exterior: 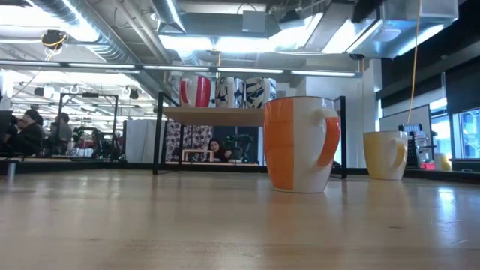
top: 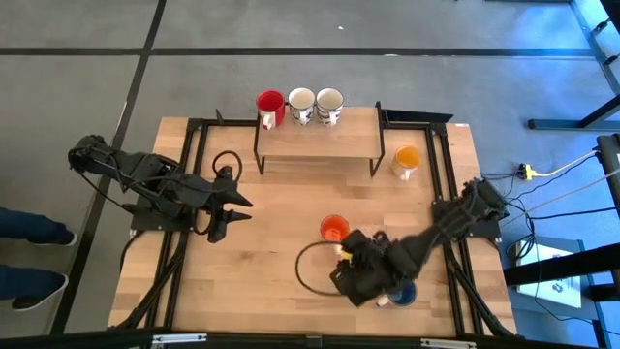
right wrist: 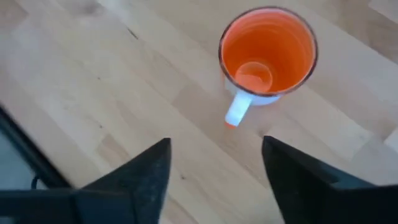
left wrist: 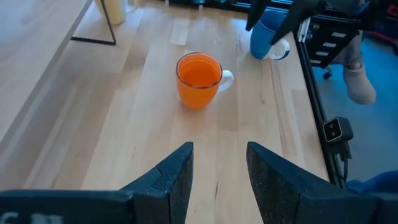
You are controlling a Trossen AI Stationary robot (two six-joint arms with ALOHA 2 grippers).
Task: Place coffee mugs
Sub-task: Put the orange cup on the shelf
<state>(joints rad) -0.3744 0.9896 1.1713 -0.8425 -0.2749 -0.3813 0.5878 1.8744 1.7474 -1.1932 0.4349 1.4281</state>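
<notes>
An orange mug (top: 334, 229) stands upright on the wooden table (top: 281, 194), its handle (right wrist: 238, 109) pointing toward my right gripper. My right gripper (right wrist: 214, 146) hovers open just near of it, tilted steeply down, with nothing between its fingers. A blue mug (left wrist: 264, 37) stands near the table's front right, partly under the right arm. A yellow-orange mug (top: 407, 158) stands at the right. On the shelf (top: 315, 136) stand a red mug (top: 269, 104) and two white patterned mugs (top: 315, 105). My left gripper (left wrist: 221, 149) waits open at the table's left, facing the orange mug.
The black-framed shelf stands at the table's far middle, with free room beneath it. A black cable loop (top: 308, 267) hangs in the air beside the right gripper. Black frame rails (top: 450, 184) run along both table sides. Bare wood lies between the two grippers.
</notes>
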